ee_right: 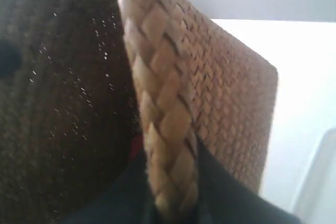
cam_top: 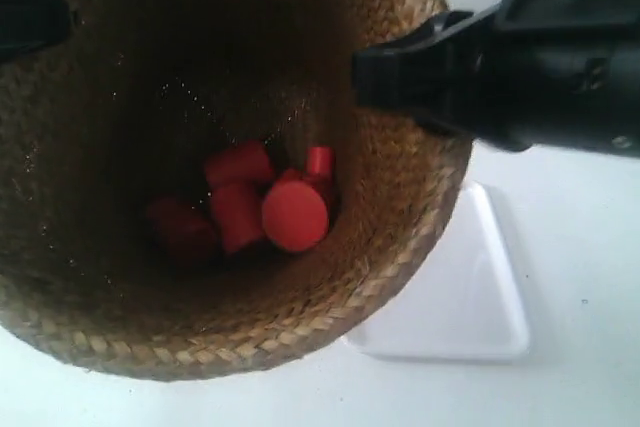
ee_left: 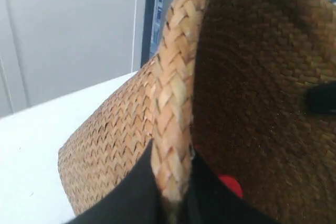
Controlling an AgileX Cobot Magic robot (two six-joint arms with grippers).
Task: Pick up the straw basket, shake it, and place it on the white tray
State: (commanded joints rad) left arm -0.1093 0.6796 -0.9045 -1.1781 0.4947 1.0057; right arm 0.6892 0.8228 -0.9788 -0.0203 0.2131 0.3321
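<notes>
The straw basket (cam_top: 200,162) is being held by two opposite points of its braided rim, which shares the weight and should stop it from tipping as it is shaken. It is filling most of the exterior view, with one edge overlapping the white tray (cam_top: 470,287) on the desk (cam_top: 590,377). From that I judge it is hanging in the air, partly above the tray and not yet set on it, though no view is showing the gap under its base.

The left end effector (ee_left: 173,187) is pinching the rim, one dark finger lying on the outer wall and the other inside. The right end effector (ee_right: 172,198) is gripping the rim opposite in the same way, closed narrowly on the braid. Several red cylinders (cam_top: 295,215) are lying heaped at the bottom, and the deep walls should be enough to contain them.

The arm at the exterior view's right (cam_top: 520,67) is reaching in level across the rim. Of the opposite arm only a dark tip is showing at that view's left edge.
</notes>
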